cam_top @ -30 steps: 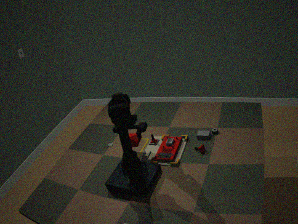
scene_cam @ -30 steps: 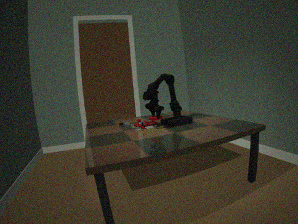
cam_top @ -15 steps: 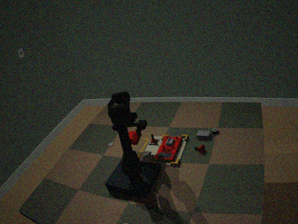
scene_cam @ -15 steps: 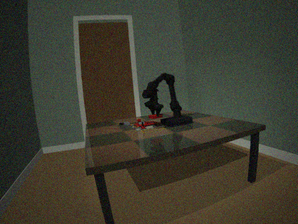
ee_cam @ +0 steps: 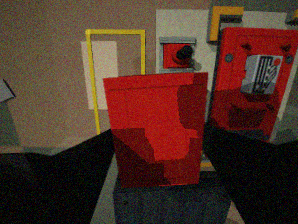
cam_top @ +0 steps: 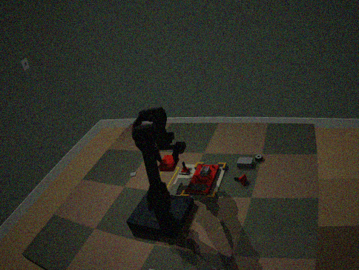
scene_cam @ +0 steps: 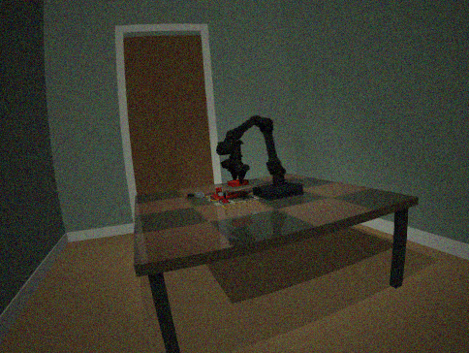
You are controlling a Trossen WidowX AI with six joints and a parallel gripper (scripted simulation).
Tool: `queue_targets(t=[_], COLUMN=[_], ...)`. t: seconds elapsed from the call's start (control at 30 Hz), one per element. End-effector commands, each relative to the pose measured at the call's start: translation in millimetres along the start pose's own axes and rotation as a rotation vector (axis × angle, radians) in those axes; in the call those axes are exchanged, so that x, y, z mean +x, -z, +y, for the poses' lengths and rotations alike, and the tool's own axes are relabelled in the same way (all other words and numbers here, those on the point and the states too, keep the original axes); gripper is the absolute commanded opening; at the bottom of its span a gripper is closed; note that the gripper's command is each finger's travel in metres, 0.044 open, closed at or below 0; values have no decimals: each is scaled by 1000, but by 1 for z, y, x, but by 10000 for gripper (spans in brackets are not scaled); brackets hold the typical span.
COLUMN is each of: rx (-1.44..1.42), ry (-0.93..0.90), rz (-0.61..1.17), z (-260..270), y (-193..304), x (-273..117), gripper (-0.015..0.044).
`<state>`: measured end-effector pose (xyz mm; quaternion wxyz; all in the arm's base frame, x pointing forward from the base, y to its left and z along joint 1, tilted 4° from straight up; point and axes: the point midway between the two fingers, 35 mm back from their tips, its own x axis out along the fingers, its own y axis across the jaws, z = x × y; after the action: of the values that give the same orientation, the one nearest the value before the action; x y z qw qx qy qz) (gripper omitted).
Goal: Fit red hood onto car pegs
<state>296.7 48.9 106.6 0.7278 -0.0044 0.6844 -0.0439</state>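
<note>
The hood [cam_top: 168,163] [scene_cam: 237,183] [ee_cam: 150,107], a red shell with a flat roof, is off the table between the fingers. My gripper [cam_top: 169,159] [scene_cam: 238,180] [ee_cam: 157,131] is shut on it, one finger on each side. The hood's roof faces the wrist camera; its corner holes are hidden. The red chassis [cam_top: 212,179] [ee_cam: 231,80] sits to the right of the hood in the wrist view, in a jig with yellow corners [cam_top: 222,164] [ee_cam: 216,24]. The grey engine block [cam_top: 205,170] [ee_cam: 260,80] stands on its deck. The pegs are in view on either side of the block.
A red part with a black knob [cam_top: 185,170] [ee_cam: 172,56] stands left of the chassis. A yellow outline [ee_cam: 115,32] is further left. Beyond the jig lie a grey box [cam_top: 245,162], a small wheel [cam_top: 259,158] and a red piece [cam_top: 242,179].
</note>
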Motion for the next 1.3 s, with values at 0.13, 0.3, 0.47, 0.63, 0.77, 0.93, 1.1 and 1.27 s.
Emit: queue_targets(t=[0.13, 0.3, 0.47, 0.63, 0.77, 0.93, 1.1, 1.27], rx=[6, 12, 17, 23, 27, 32, 37, 43], ry=[4, 4, 4, 4, 5, 5, 6, 7], rz=[1, 2, 2, 2, 2, 2, 2, 1], z=[-21, -35, -50, -65, -78, -93, -109, -126], y=[-11, -18, -23, -28, -31, -35, -37, -37], x=[0, -1, -1, -1, -1, -1, -1, -1], gripper=[0, 0, 0, 0, 0, 0, 0, 0])
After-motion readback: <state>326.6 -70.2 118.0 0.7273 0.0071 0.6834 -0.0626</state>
